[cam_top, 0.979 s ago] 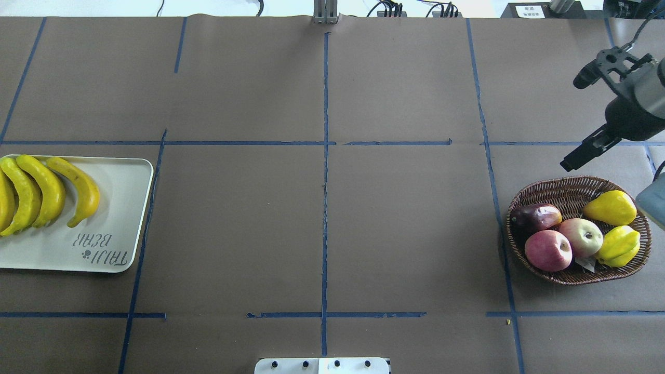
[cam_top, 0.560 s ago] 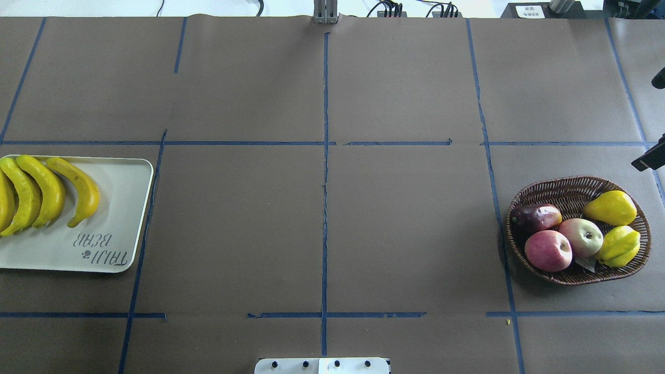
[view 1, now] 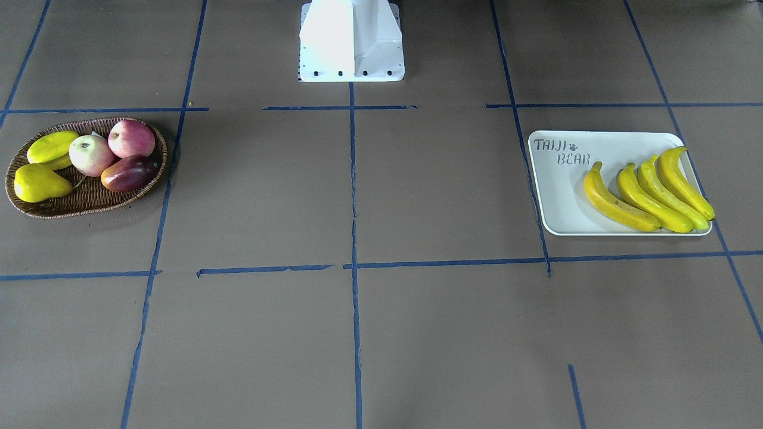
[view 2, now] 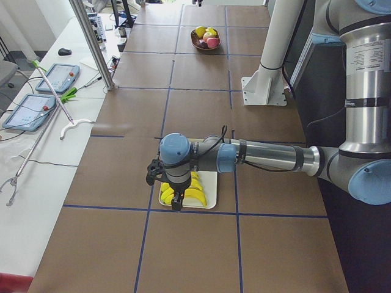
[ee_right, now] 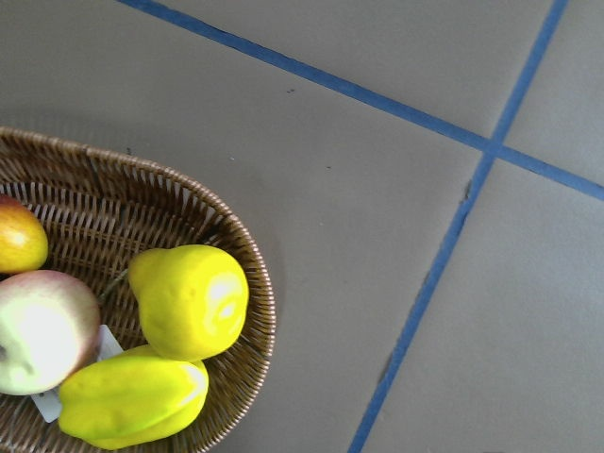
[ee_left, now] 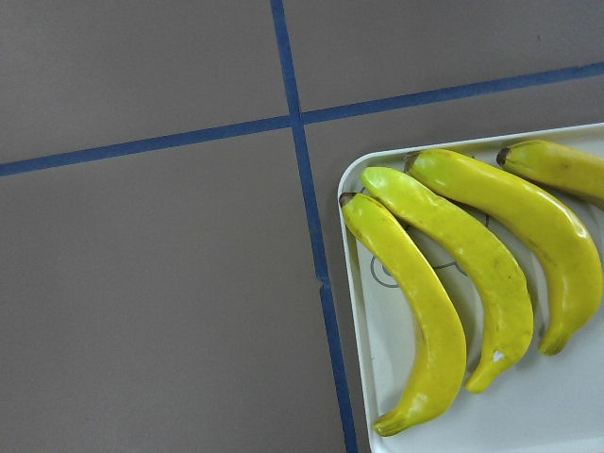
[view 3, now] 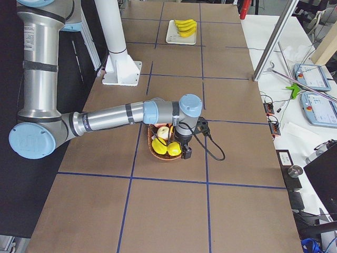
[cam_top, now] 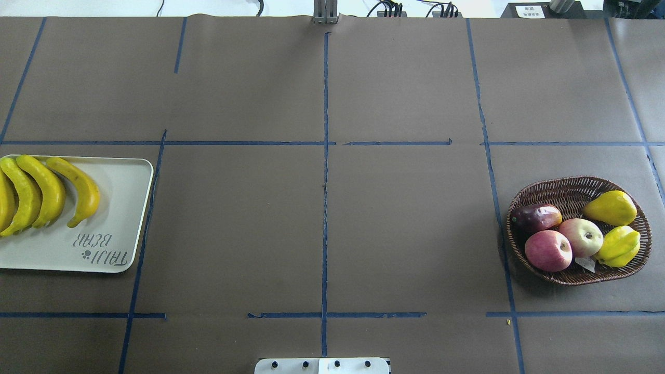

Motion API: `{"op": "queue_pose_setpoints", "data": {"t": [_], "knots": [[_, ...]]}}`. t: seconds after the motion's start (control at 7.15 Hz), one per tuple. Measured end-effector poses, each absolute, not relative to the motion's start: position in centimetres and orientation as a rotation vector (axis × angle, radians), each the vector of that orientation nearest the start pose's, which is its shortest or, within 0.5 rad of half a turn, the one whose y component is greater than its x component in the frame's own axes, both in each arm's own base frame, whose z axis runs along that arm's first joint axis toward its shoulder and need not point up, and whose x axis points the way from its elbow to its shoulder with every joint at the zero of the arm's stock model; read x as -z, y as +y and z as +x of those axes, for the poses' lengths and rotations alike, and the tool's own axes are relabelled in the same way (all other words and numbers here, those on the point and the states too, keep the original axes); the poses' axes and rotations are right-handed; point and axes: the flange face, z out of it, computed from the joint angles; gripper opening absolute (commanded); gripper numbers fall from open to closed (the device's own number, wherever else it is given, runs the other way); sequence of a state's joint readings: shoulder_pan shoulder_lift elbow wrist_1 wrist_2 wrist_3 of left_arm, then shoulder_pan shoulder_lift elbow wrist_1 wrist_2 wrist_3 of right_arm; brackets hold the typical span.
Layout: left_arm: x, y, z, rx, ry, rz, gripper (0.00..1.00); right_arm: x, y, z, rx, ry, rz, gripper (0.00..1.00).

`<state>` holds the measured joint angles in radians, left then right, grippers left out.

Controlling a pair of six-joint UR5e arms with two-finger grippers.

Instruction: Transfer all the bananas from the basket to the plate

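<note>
Several yellow bananas (view 1: 650, 193) (cam_top: 47, 189) (ee_left: 425, 311) lie side by side on the white plate (view 1: 560, 202) (cam_top: 114, 208) (ee_left: 359, 311) at the table's left end. The wicker basket (view 1: 89, 208) (cam_top: 571, 187) (ee_right: 255, 293) sits at the right end with no banana in it. My left gripper (view 2: 175, 205) hangs over the plate's outer end and shows only in the exterior left view; it is open. Only the exterior right view catches my right gripper (view 3: 186, 154), over the basket's outer rim, and it too is open.
The basket holds a yellow pear (cam_top: 610, 208), two apples (cam_top: 548, 251), a dark red fruit (cam_top: 535, 217) and a yellow-green fruit (cam_top: 619, 245). The white robot base (view 1: 351, 42) stands at the table's middle edge. A side bench with tablets (view 2: 36, 97) runs along the far side.
The right arm has drawn back to the right and left the overhead view. The bananas, plate and basket have not moved.
</note>
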<state>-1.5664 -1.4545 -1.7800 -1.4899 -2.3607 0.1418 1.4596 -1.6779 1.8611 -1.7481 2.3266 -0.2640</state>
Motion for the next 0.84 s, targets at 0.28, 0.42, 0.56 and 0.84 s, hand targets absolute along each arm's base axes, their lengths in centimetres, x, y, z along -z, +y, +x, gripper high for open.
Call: {"op": "queue_pose_setpoints", "data": {"t": [0.28, 0.42, 0.56, 0.84], "knots": [[-61.8, -44.4, -6.2, -0.140, 0.788, 0.064, 1.00, -61.4, -42.2, 4.9, 0.254, -0.752, 0.028, 0.99], [-61.9, -44.4, -6.2, -0.138, 0.788, 0.061, 1.00, -61.3, -41.8, 5.7, 0.215, -0.735, 0.031, 0.99], [-62.1, -44.3, -6.2, -0.137, 0.786, 0.057, 1.00, -60.9, -41.7, 6.1, 0.187, -0.721, 0.036, 0.99], [-62.0, -43.9, -6.3, -0.139, 0.781, 0.058, 1.00, -60.4, -41.9, 6.2, 0.160, -0.715, 0.039, 0.99]]}}
